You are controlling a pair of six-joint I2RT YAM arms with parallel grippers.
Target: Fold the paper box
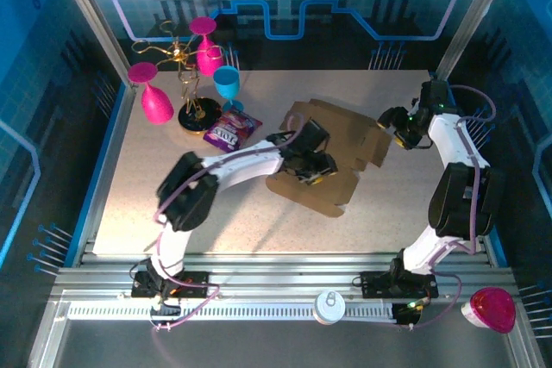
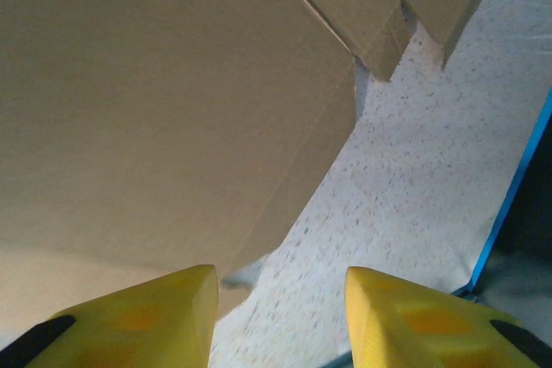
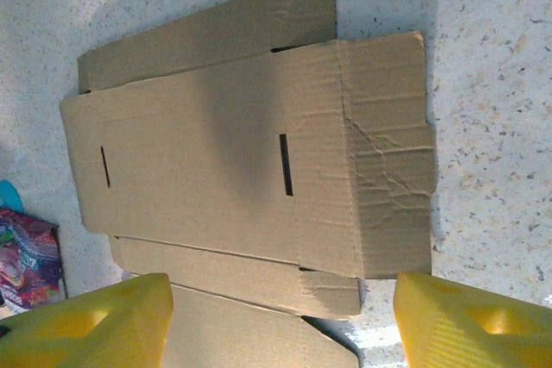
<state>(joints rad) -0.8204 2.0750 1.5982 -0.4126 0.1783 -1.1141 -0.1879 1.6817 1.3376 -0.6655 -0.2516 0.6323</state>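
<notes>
The paper box (image 1: 349, 148) is a flat brown die-cut cardboard sheet lying mid-table, with flaps, creases and slots. My left gripper (image 1: 312, 165) hovers over its left part; in the left wrist view the yellow fingers (image 2: 147, 316) stand open, with the sheet's edge (image 2: 172, 109) just ahead of the left finger and bare table between them. My right gripper (image 1: 393, 123) is at the sheet's right edge. It is open in the right wrist view (image 3: 285, 321), looking down on the slotted panel (image 3: 216, 152) and a crumpled flap (image 3: 388, 178).
A purple snack packet (image 1: 231, 129) lies left of the sheet, also showing in the right wrist view (image 3: 26, 256). Behind it a gold stand (image 1: 194, 96) carries pink cups (image 1: 155, 99), and a blue cup (image 1: 228, 84) stands beside it. A pink cup (image 1: 492, 308) and white disc (image 1: 329, 306) sit on the front rail.
</notes>
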